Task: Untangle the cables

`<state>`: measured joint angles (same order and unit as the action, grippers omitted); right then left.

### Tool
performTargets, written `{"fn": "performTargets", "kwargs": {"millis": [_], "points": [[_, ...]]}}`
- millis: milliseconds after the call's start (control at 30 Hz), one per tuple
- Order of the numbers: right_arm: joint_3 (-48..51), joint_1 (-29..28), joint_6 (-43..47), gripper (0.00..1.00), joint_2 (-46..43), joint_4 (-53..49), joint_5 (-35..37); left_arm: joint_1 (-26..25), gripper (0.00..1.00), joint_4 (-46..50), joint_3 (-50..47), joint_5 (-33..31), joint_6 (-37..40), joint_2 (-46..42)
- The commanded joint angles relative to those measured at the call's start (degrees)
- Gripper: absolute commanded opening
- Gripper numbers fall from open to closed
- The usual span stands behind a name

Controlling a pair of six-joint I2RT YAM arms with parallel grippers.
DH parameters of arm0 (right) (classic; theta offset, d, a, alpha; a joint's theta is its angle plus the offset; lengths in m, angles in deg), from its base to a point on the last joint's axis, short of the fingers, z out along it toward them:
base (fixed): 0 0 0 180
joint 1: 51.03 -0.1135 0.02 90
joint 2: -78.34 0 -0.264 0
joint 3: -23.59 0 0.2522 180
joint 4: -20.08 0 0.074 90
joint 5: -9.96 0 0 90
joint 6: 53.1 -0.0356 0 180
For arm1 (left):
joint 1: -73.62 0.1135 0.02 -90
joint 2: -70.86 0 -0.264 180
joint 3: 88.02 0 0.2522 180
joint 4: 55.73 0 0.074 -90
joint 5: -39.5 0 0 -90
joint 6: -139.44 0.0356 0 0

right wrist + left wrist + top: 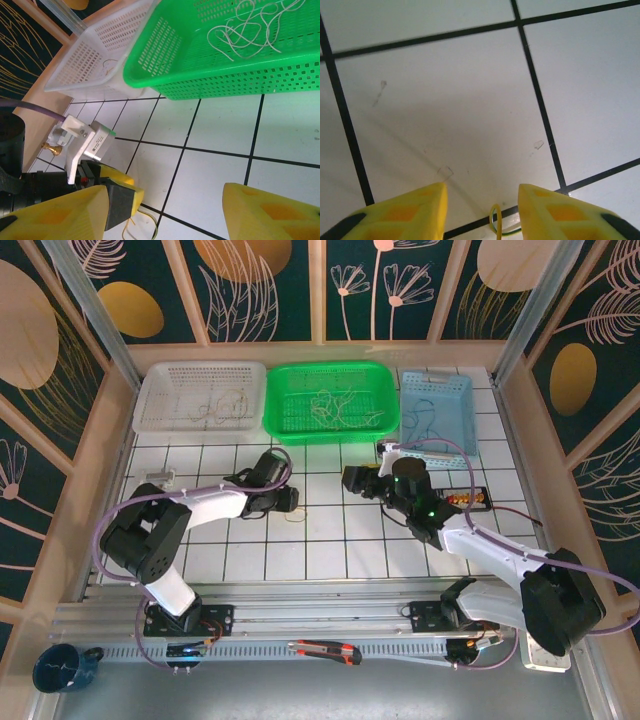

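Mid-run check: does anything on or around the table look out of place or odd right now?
Two stray items at the near edge. An orange-and-black utility knife lies on the slotted rail between the arm bases, and a dark blue cup sits past the near left corner. Neither looks like part of the job. Nothing looks spilled or damaged.

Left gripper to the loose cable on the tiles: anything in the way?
Nothing visible. In the left wrist view the thin yellowish cable lies on the white table, in the gap between the spread fingers of the left gripper, with bare tile around it.
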<state>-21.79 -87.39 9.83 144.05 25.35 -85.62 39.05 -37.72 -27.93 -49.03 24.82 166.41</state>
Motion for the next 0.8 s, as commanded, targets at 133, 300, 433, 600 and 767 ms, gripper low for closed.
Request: {"fn": "performTargets", "kwargs": {"millis": [133,300,433,600,767], "points": [[-2.2,1.0,0.8,0.62,-1.1,-0.9,1.4,-0.7,0.00,-3.1,-2.4,1.7,-1.4,-0.8],[-2.2,1.5,0.7,0.62,-2.0,-1.5,1.0,-0.5,0.00,-1.7,0.7,-2.3,-0.7,-6.0],[-1.8,2.0,0.7,0.62,-3.3,-2.1,0.9,2.9,0.00,1.2,7.1,-3.6,1.1,-9.7],[-1.6,3.5,1.0,0.62,-4.5,-3.6,0.8,12.3,0.00,3.5,17.8,-1.6,4.3,-11.4],[-1.3,4.7,1.4,0.62,-6.3,-5.4,0.2,21.9,0.00,5.5,32.0,-0.7,7.4,-5.5]]}}
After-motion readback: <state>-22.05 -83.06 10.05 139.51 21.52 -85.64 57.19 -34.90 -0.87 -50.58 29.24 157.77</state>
